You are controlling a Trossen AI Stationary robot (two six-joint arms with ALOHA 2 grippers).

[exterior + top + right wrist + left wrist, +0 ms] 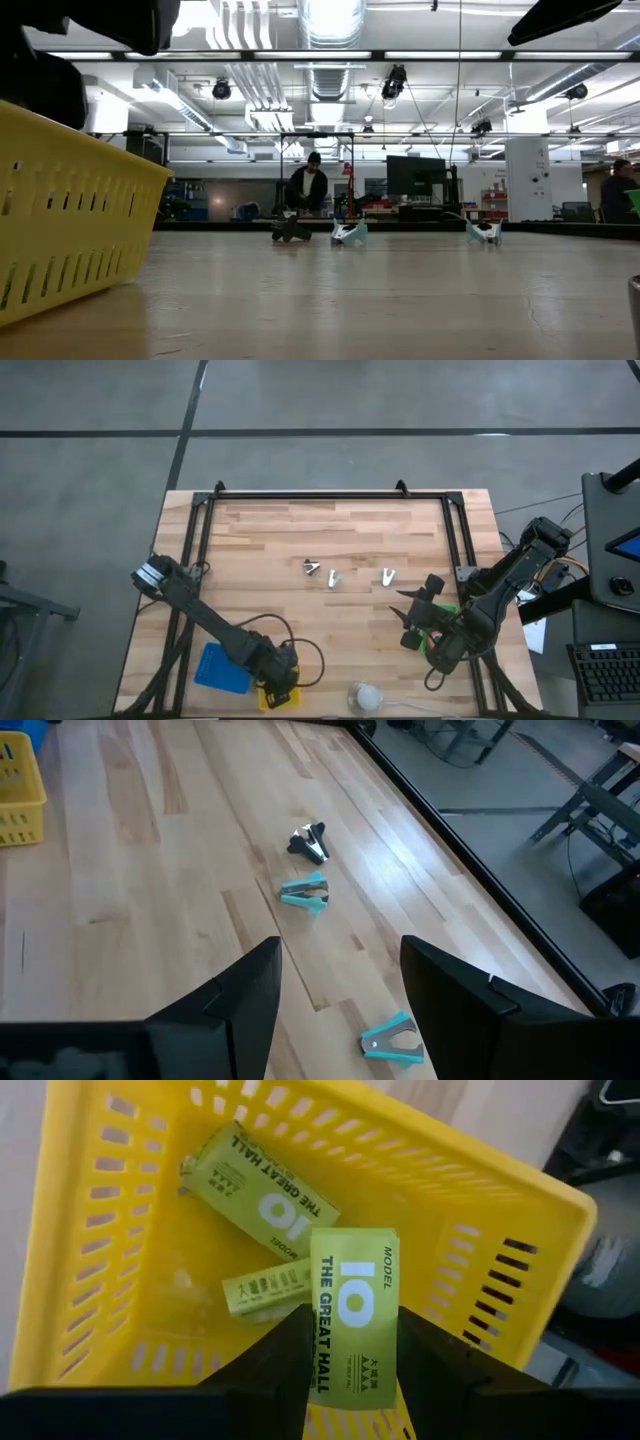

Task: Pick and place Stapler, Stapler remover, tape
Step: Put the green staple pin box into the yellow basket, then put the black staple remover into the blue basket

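Observation:
My left gripper (350,1355) hangs over a yellow basket (520,1210) at the table's near edge and is shut on a yellow-green box (350,1290) printed "THE GREAT HALL 10". Two more such boxes (262,1192) lie on the basket's floor. In the high view this gripper (282,678) covers the basket (272,698). My right gripper (340,990) is open above the table's right part, touching nothing. Three staple removers lie mid-table: a dark one (310,842) and two teal ones (305,892) (392,1038). No tape rolls are in view. My left gripper pinches the yellow-green box between its two fingers (285,1355), one on each long side near the box's end (345,1370). It comes from above, pointing down into the basket. The box is lifted clear, above the two boxes that lie inside.
A blue basket (220,666) stands just left of the yellow one. A whitish round object (365,697) sits at the near edge. Something green (442,622) shows under the right arm. A black frame (330,497) borders the table. Bare wood lies around the staple removers (333,578).

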